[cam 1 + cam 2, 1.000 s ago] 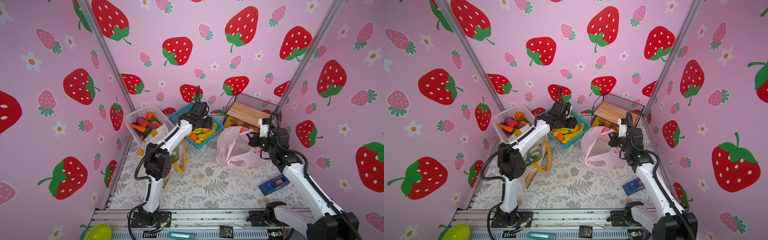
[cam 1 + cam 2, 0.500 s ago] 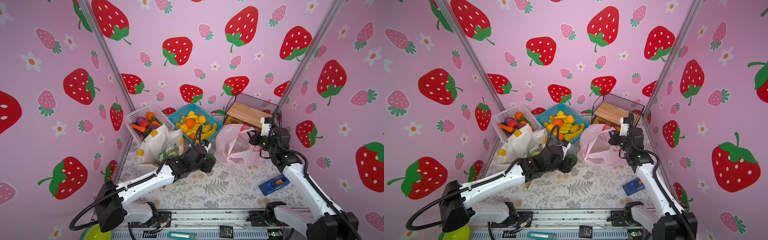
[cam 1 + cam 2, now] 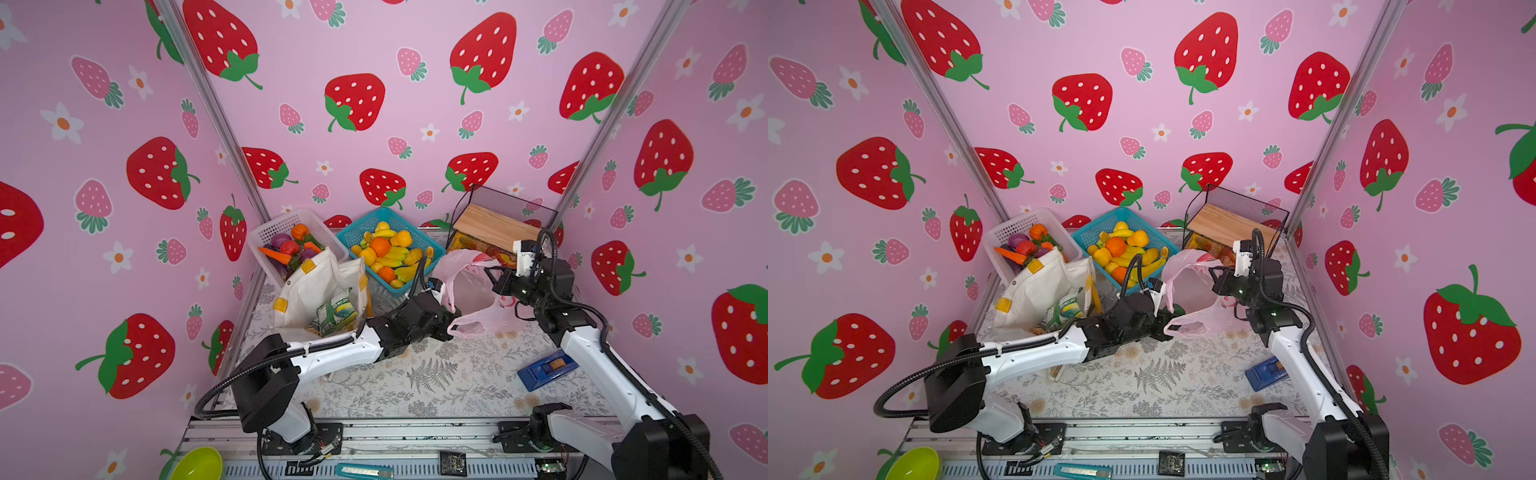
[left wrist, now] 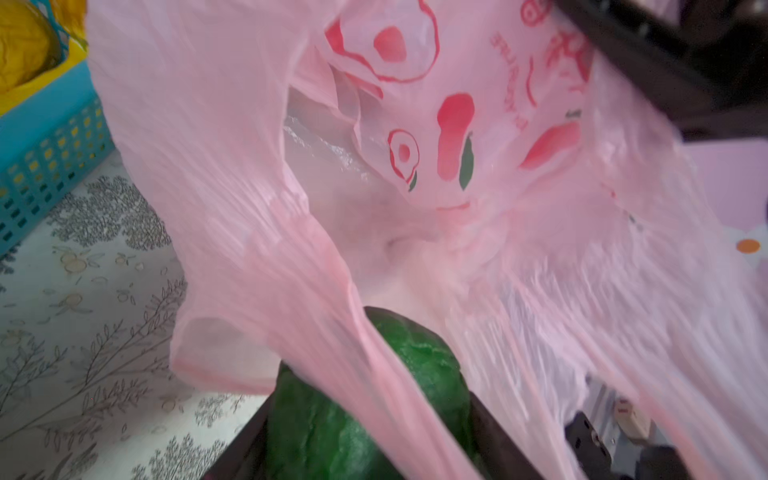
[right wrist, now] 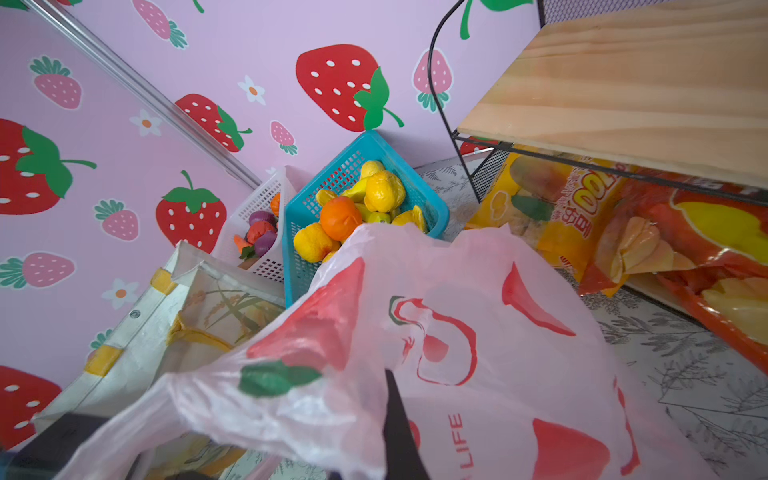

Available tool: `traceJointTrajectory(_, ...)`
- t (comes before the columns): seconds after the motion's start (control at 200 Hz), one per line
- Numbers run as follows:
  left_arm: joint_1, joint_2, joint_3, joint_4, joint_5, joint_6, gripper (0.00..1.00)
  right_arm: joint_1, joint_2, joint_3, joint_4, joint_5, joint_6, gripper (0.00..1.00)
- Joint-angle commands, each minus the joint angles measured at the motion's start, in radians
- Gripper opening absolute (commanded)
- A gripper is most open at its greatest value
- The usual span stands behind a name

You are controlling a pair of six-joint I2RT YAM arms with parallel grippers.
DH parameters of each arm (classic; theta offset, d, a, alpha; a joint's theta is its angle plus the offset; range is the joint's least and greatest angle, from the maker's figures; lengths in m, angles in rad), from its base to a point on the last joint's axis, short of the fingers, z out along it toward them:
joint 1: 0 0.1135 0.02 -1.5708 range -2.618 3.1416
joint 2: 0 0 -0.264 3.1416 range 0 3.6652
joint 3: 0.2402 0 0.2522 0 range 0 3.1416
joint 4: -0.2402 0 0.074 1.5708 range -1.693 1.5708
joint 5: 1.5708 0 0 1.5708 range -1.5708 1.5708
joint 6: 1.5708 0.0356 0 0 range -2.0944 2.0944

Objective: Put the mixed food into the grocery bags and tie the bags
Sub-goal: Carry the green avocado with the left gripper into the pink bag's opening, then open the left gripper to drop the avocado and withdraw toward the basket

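Note:
The thin pink bag (image 3: 478,293) (image 3: 1194,286) stands mid-table with its mouth held up. My right gripper (image 3: 496,279) (image 5: 395,419) is shut on its upper edge; one dark finger (image 5: 400,428) shows against the film. My left gripper (image 3: 451,319) (image 4: 368,419) is at the bag's lower rim, shut on a dark green round fruit (image 4: 357,415) (image 3: 1177,311); a band of pink film lies across the fruit. The white tote (image 3: 309,286) (image 3: 1034,293) (image 5: 166,316) with yellow patches leans at the left, with a green snack packet (image 3: 336,311) in its mouth.
A blue basket (image 3: 353,235) of oranges, yellow fruits and bananas and a white basket (image 3: 270,228) of vegetables stand at the back. A wire shelf with a wooden top (image 3: 494,224) covers chip bags at the back right. A blue object (image 3: 546,368) lies on the mat at the right.
My left arm has swung from the blue basket at the back down and forward to the pink bag's mouth, carrying the green fruit. The right arm has barely moved.

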State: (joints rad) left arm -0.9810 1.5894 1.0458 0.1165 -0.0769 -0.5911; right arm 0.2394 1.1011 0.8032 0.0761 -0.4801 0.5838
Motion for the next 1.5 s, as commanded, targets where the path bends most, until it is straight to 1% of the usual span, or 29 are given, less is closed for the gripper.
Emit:
traceJointTrajectory(0.0, 0.008, 0.091, 0.08, 0.055, -0.118, -0.069, 0.51, 0.001, -0.017, -0.032, 0.085, -0.135, 0.085, 0.0)
traceJointTrajectory(0.105, 0.009, 0.163, 0.108, 0.078, -0.153, -0.088, 0.56, 0.003, -0.03, -0.053, 0.131, -0.193, 0.145, 0.0)
traceJointTrajectory(0.24, 0.012, 0.222, 0.128, 0.076, -0.184, -0.078, 0.64, 0.002, -0.041, -0.061, 0.147, -0.237, 0.179, 0.0)
traceJointTrajectory(0.38, 0.015, 0.226, 0.125, 0.056, -0.176, -0.064, 0.71, -0.004, -0.049, -0.079, 0.18, -0.251, 0.214, 0.0)
traceJointTrajectory(0.48, 0.015, 0.21, 0.122, 0.024, -0.165, -0.043, 0.76, -0.01, -0.05, -0.084, 0.181, -0.246, 0.215, 0.0)
traceJointTrajectory(0.605, 0.021, 0.165, 0.103, -0.006, -0.135, -0.017, 0.83, -0.021, -0.053, -0.087, 0.179, -0.237, 0.214, 0.0)
traceJointTrajectory(0.685, 0.024, 0.121, 0.085, -0.02, -0.111, 0.006, 0.85, -0.033, -0.049, -0.091, 0.178, -0.232, 0.209, 0.0)
traceJointTrajectory(0.765, 0.025, 0.063, 0.069, -0.046, -0.064, 0.043, 0.85, -0.062, -0.042, -0.09, 0.162, -0.216, 0.192, 0.0)
traceJointTrajectory(0.965, 0.037, -0.114, 0.019, -0.162, 0.114, 0.164, 0.82, -0.152, -0.017, -0.103, 0.162, -0.189, 0.185, 0.0)
traceJointTrajectory(1.005, 0.044, -0.148, 0.021, -0.204, 0.137, 0.188, 0.82, -0.159, -0.016, -0.105, 0.164, -0.183, 0.183, 0.0)
traceJointTrajectory(1.06, 0.06, -0.192, 0.028, -0.271, 0.141, 0.21, 0.81, -0.161, -0.02, -0.105, 0.164, -0.167, 0.177, 0.0)
traceJointTrajectory(1.145, 0.104, -0.245, 0.046, -0.332, 0.094, 0.214, 0.8, -0.162, -0.025, -0.108, 0.163, -0.141, 0.167, 0.0)
traceJointTrajectory(1.241, 0.211, -0.235, 0.1, -0.394, 0.015, 0.163, 0.78, -0.162, -0.022, -0.108, 0.168, -0.123, 0.154, 0.0)
traceJointTrajectory(1.306, 0.299, -0.171, 0.179, -0.459, -0.003, 0.142, 0.76, -0.162, -0.018, -0.108, 0.174, -0.126, 0.151, 0.0)
traceJointTrajectory(1.361, 0.34, -0.107, 0.253, -0.505, -0.049, 0.161, 0.76, -0.161, -0.018, -0.108, 0.175, -0.126, 0.145, 0.0)
traceJointTrajectory(1.431, 0.368, -0.007, 0.363, -0.559, -0.126, 0.233, 0.75, -0.162, -0.02, -0.111, 0.174, -0.121, 0.137, 0.0)
traceJointTrajectory(1.496, 0.384, 0.103, 0.499, -0.658, -0.222, 0.311, 0.75, -0.162, -0.019, -0.11, 0.172, -0.123, 0.129, 0.0)
